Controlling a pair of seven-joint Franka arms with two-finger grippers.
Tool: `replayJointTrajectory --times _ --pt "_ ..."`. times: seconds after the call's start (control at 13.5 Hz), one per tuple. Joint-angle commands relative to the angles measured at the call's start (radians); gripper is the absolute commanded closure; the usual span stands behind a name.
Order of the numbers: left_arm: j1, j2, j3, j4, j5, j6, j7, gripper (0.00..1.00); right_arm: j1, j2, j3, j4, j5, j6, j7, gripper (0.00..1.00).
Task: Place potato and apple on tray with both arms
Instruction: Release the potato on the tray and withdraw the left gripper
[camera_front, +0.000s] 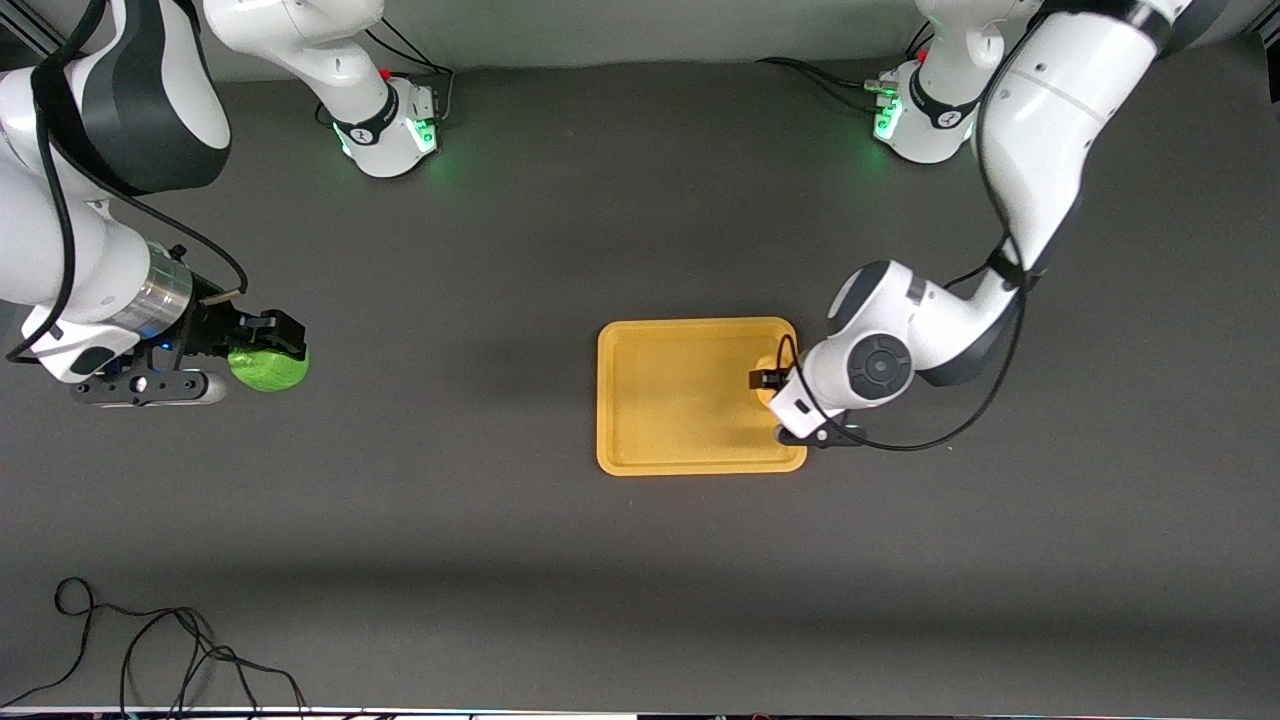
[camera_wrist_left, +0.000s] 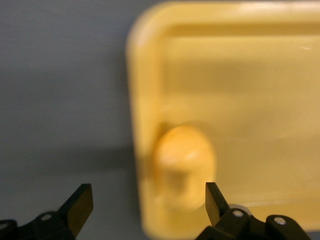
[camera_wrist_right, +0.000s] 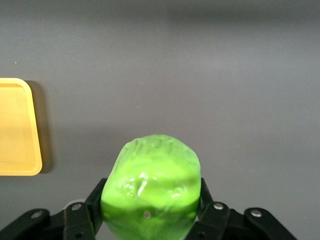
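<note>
The green apple (camera_front: 268, 367) is gripped in my right gripper (camera_front: 272, 348) at the right arm's end of the table, well away from the tray. In the right wrist view the apple (camera_wrist_right: 151, 186) fills the gap between the black fingers (camera_wrist_right: 96, 197). It is lifted off the table. The yellow-orange tray (camera_front: 680, 455) lies mid-table. My left gripper (camera_front: 768, 382) is open over the tray's edge toward the left arm's end. The potato (camera_wrist_left: 185, 161) lies in the tray against that rim, below the spread fingers (camera_wrist_left: 80, 206); in the front view the potato (camera_front: 768, 364) is mostly hidden by the wrist.
Dark grey table all round. A loose black cable (camera_front: 150, 650) lies at the table's edge nearest the front camera, at the right arm's end. Both arm bases (camera_front: 395, 125) stand along the table's edge farthest from the front camera. The tray's edge shows in the right wrist view (camera_wrist_right: 15, 127).
</note>
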Motion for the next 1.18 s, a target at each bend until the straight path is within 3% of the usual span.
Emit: replayJointTrajectory --times 0.0,0.52,0.66,0.81,1.11 --pt "0.104 -0.209 0.007 -0.023 0.007 -0.174 0.130 0.00 0.009 0.013 0.001 0.033 0.021 -0.014 0.012 0.41" --pt "0.400 -0.534 0.008 -0.063 -0.062 -0.351 0.529 0.00 0.154 0.093 0.007 0.107 0.057 0.038 0.202 0.41" --pt "0.425 -0.647 0.040 -0.136 -0.070 -0.349 0.663 0.00 0.239 0.156 0.007 0.170 0.055 0.057 0.315 0.41" --pt "0.422 -0.730 0.128 -0.195 -0.115 -0.340 0.794 0.00 0.323 0.241 0.006 0.260 0.051 0.057 0.456 0.41" --pt "0.427 -0.751 0.157 -0.216 -0.117 -0.339 0.796 0.00 0.489 0.450 0.006 0.502 0.046 0.080 0.763 0.41"
